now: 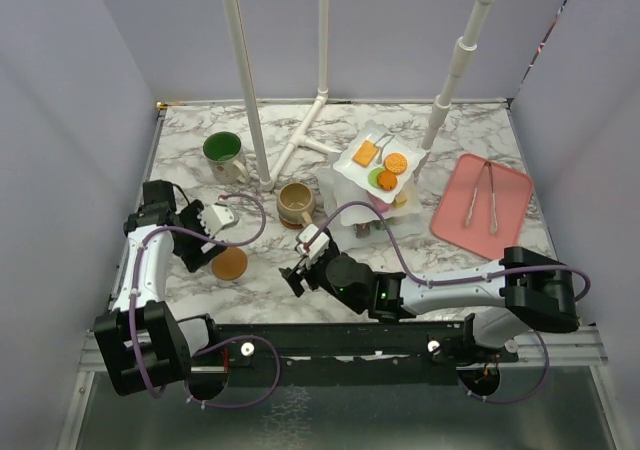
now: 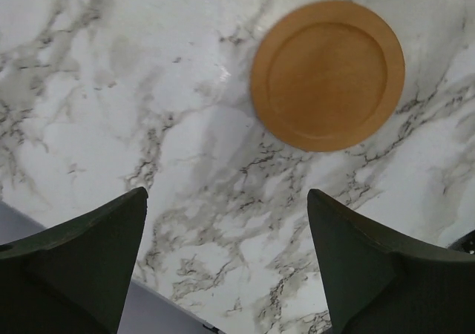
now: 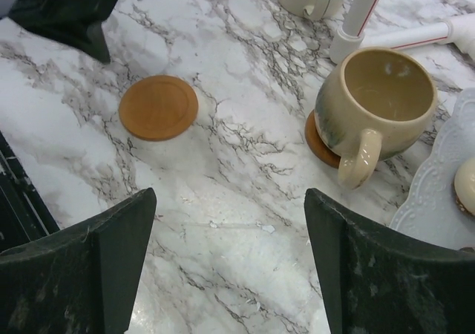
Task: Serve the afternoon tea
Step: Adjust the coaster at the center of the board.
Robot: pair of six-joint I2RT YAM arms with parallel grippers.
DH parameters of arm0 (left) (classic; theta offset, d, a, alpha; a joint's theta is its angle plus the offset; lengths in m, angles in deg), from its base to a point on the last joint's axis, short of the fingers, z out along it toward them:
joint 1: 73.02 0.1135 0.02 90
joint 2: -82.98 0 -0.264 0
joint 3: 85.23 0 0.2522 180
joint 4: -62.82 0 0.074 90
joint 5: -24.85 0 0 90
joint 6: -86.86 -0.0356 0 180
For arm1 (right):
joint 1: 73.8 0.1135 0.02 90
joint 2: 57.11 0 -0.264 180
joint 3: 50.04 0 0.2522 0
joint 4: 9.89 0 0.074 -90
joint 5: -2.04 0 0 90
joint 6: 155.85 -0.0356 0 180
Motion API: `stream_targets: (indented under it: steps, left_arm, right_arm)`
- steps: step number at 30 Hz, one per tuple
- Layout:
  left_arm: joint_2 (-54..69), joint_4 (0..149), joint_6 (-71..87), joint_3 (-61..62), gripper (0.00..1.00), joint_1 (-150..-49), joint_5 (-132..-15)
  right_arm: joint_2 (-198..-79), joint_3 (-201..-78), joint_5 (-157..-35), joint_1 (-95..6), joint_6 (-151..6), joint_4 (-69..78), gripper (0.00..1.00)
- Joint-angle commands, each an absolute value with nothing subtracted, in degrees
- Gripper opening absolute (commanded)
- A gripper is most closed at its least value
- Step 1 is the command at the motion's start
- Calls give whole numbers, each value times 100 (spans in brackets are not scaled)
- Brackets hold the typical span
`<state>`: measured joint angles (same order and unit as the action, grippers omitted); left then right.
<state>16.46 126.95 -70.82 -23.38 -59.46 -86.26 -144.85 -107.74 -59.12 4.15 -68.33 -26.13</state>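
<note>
Dark left fingers (image 2: pixel 74 263) and right fingers (image 3: pixel 82 267) gape wide over veined marble (image 2: pixel 133 89); round, seemingly wooden coaster (image 2: pixel 327 75) nearby.

White arms (image 1: pixel 450 282), black joints (image 1: pixel 540 290), purple cables (image 1: pixel 262 218); left hand (image 2: pixel 226 193), right hand (image 3: pixel 230 193) dark-fingered.

A smooth, faintly glossy marble pattern is shown by the surface (image 2: pixel 96 74). The round coaster (image 2: pixel 327 75) is seen as matt and wood-like, though possibly moulded plastic. A shiny ceramic glaze is carried by the beige mug (image 3: pixel 378 104).
</note>
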Motion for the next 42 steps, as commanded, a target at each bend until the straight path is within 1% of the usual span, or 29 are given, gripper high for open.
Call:
stream_targets:
  steps: [1, 5, 10, 12, 14, 17, 18, 20, 29, 32, 35, 38, 40, 42]
  left_arm:
    - [1763, 12783, -8676, -2985, 89, -5887, -8660]
    - [1845, 12306, -8579, -3561, 89, -5981, -8879]
    - [2026, 11471, -8369, -4275, 89, -6445, -8498]
    - [1994, 11223, -8192, -4372, 88, -6633, -8393]
    - [1853, 11200, -7998, -4310, 85, -6859, -8407]
    - [1726, 11217, -7643, -4169, 74, -7268, -8489]
    - [1719, 11274, -7583, -4123, 72, -7290, -8572]
    - [1645, 11494, -7530, -4022, 71, -7541, -8783]
    - [1417, 12075, -7535, -3957, 71, -8010, -9154]
    - [1442, 12310, -7305, -3681, 71, -8041, -9348]
    - [1447, 12405, -7028, -3190, 70, -7967, -9288]
    - [1268, 12351, -7175, -2768, 68, -7549, -9211]
    - [963, 12266, -7124, -2490, 65, -7365, -9083]
    - [640, 12382, -7209, -2209, 62, -6967, -9076]
  right_arm:
    - [-13931, -10499, -5953, 452, -6949, -2413, 84]
    - [-13558, -10260, -5887, 451, -7018, -2322, 84]
    - [-13283, -10073, -5795, 453, -7107, -2352, 84]
    - [-13286, -10066, -5771, 452, -7118, -2376, 84]
    - [-13287, -10055, -5738, 452, -7142, -2421, 84]
    - [-13253, -10020, -5729, 451, -7138, -2460, 83]
    - [-13242, -10019, -5714, 451, -7146, -2468, 83]
    - [-13242, -10005, -5667, 451, -7163, -2474, 83]
    - [-13373, -10116, -5539, 459, -7214, -2468, 82]
    - [-13422, -10159, -5526, 451, -7235, -2436, 82]
    - [-13436, -10185, -5539, 451, -7236, -2421, 81]
    - [-13465, -10203, -5552, 453, -7243, -2414, 81]
    - [-13458, -10202, -5561, 451, -7255, -2408, 81]
    - [-13420, -10179, -5545, 453, -7260, -2396, 80]
